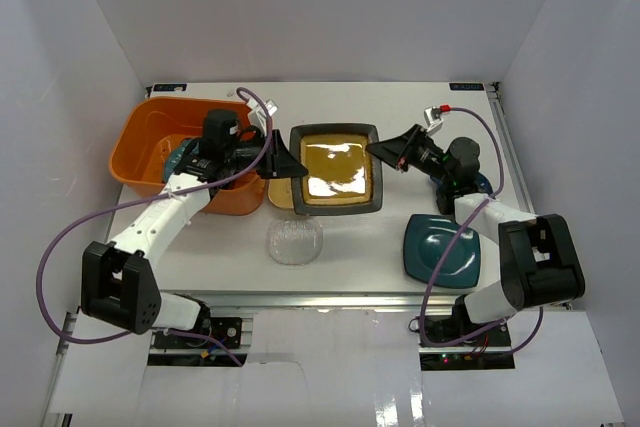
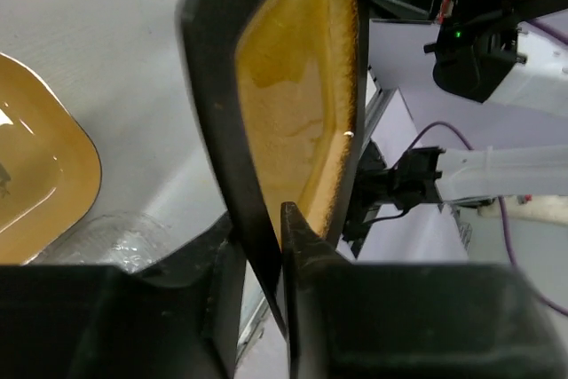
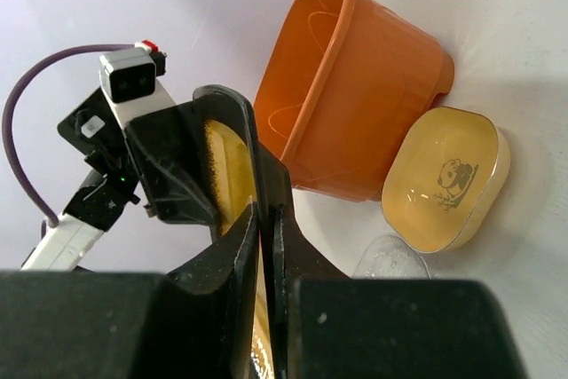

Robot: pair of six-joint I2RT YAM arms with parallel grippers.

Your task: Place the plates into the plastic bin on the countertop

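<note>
Both my claws are on the black-rimmed amber square plate (image 1: 335,172) over the middle of the bench (image 1: 360,252). My left claw (image 1: 298,167) is still closing on the plate's left rim. From my left wrist, one finger (image 2: 297,246) lies on the glossy amber face and the other sits behind the black edge. My right claw (image 1: 375,151) is pinched tight on the opposite rim, with the thin edge caught between its pads. The plate hangs well clear of the bench.

The orange plastic bin (image 1: 135,152) stands at the far left, just left of the amber plate. My left arm reaches across its near right corner. Inside it a teal plate (image 1: 177,155) shows, mostly hidden under that arm.

The small yellow square plate (image 3: 441,179) lies flat on the bench, just beside the bin's wall. A small dark cartoon animal is printed in its middle — any lettering there is too small to read. Just near of it sits the small clear glass plate (image 1: 295,241), close to the front edge. On the right, near my right arm's base, the dark teal square plate (image 1: 438,247) lies flat — well apart from the bin.
</note>
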